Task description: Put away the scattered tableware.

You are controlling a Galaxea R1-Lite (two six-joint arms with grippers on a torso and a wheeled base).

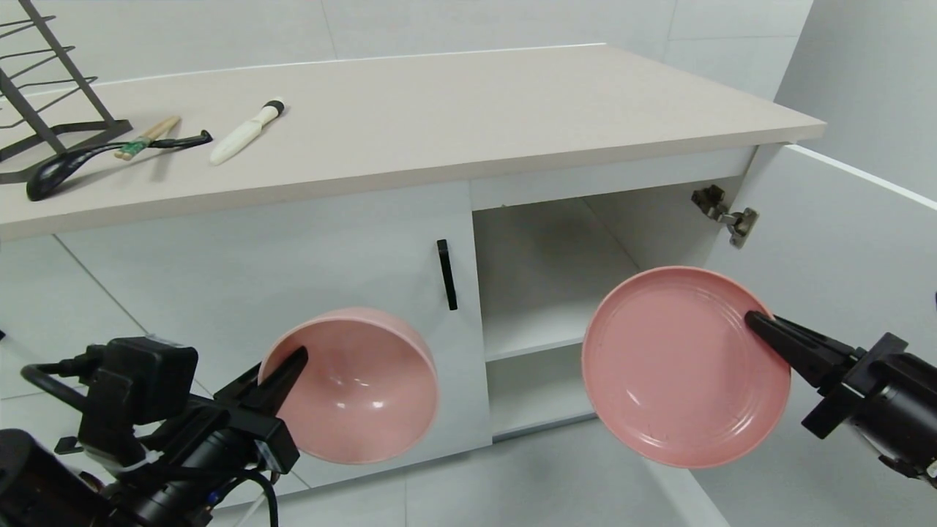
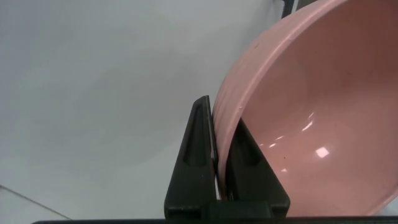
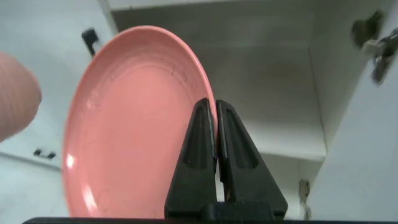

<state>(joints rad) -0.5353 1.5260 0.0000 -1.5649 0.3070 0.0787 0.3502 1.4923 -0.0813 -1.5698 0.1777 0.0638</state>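
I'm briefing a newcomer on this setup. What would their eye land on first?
Two pink dishes held up before the white cabinet: a pink bowl pinched at its rim by the left tool, before the shut door, and a pink plate clamped at its edge by the right tool, before the open compartment. On the countertop lie a black ladle, chopsticks and a white utensil.

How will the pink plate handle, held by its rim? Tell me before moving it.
The pink plate looks rigid: no sag shows though the right hand pinches only its rim. Its glossy surface suggests it could slip or pivot in that narrow grip. Probably light, as one edge pinch carries it in mid-air.
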